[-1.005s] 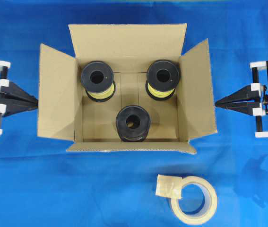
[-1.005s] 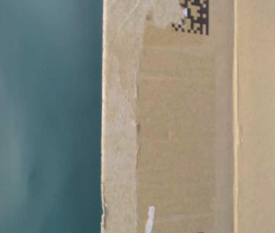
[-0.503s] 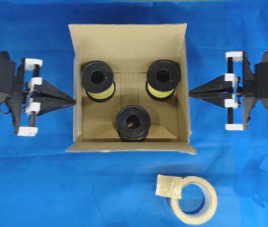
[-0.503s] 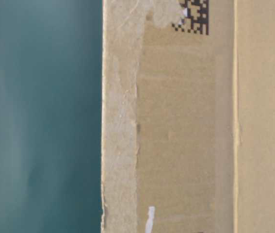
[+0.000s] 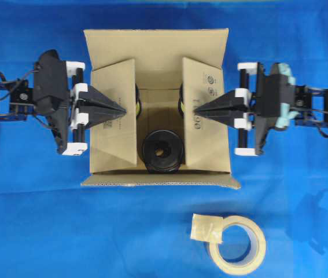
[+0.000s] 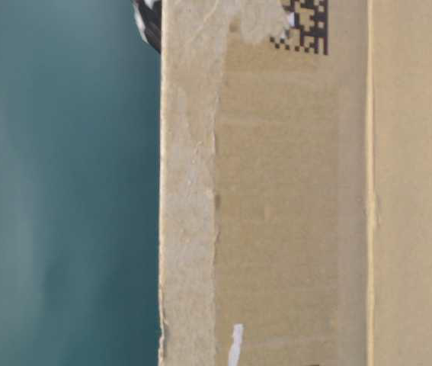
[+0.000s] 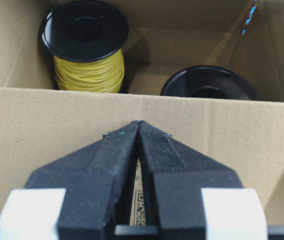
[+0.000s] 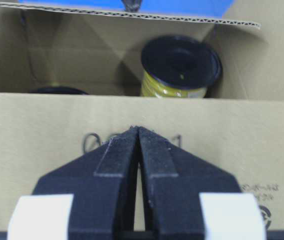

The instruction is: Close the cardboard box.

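Where the side flaps stood outward before, overhead both now fold over the box (image 5: 158, 107) at the cloth's (image 5: 30, 231) middle. The left gripper (image 5: 120, 109) and right gripper (image 5: 196, 109), fingers together, press them. Table-level, something dark, perhaps an arm, newly shows. Wrist views: a spool (image 7: 85, 46) inside.

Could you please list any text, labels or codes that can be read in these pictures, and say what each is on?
Black square code, no letters: outside wall of the cardboard box.
Large characters resembling "90", partly hidden by the right gripper: right flap.
Round mark and small print: same flap, too small to read.
Small code behind the left gripper: left flap, unreadable.
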`<state>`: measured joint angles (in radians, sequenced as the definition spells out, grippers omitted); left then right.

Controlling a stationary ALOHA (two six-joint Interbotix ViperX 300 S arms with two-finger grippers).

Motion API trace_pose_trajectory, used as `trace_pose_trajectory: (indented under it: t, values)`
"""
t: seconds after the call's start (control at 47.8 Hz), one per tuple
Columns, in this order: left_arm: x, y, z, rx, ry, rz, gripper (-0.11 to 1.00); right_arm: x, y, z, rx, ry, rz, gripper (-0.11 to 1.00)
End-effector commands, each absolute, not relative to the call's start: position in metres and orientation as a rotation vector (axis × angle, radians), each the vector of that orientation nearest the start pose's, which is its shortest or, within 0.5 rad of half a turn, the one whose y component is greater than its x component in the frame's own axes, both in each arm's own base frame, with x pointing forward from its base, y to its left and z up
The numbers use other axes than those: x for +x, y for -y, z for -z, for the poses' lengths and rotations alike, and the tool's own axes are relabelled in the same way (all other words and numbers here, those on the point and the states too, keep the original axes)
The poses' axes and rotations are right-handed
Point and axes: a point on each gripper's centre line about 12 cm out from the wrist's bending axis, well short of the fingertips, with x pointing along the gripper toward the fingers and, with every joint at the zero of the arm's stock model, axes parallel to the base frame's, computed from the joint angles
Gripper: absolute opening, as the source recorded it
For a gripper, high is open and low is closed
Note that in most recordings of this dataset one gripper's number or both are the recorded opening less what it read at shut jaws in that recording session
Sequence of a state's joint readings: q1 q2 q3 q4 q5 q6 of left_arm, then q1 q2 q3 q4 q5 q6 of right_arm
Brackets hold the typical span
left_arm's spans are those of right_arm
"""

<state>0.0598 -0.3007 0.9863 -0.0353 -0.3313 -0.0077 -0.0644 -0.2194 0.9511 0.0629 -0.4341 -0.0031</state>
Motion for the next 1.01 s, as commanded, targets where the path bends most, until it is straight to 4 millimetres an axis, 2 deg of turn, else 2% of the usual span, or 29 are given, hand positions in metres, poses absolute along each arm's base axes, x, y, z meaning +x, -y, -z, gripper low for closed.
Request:
trace_pose_trajectory:
  t: [0.0,0.126,0.356,0.691,0.984]
  values:
    - [0.319,-0.023,-0.205,-0.048,-0.334,-0.087,0.0,0.339,0.029,-0.2,0.072,-0.269,0.116,0.0]
    - [0.325,-0.024,-0.191,-0.051,-0.377,-0.09,0.0,0.344,0.033,-0.183,0.087,-0.311,0.135,0.0]
    - [0.333,-0.025,-0.176,-0.052,-0.419,-0.091,0.0,0.343,0.035,-0.17,0.109,-0.339,0.153,0.0]
    - [0.354,-0.035,-0.187,-0.044,-0.341,-0.113,0.0,0.344,0.035,-0.173,0.115,-0.313,0.16,0.0]
    - [0.389,-0.07,-0.196,-0.022,-0.299,-0.187,0.0,0.344,0.035,-0.173,0.116,-0.31,0.161,0.0]
